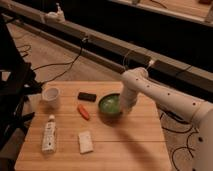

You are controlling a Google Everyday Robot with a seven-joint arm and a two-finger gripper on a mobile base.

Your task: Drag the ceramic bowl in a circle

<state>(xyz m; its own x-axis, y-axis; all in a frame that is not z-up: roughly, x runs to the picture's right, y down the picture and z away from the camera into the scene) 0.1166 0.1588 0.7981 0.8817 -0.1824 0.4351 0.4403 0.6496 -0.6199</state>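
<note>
The ceramic bowl (107, 105), round, shallow and green inside with a darker rim, sits on the wooden table (130, 140) right of centre. My white arm reaches in from the right and bends down to the bowl's right rim. My gripper (124, 108) is at that rim, at or in the bowl's right side, and the wrist hides its tips.
A small white cup (51, 95) stands at the table's left. A black block (87, 96) and an orange carrot-like piece (83, 112) lie left of the bowl. A white tube (49, 133) and a white bar (86, 142) lie near the front. Cables run across the floor behind.
</note>
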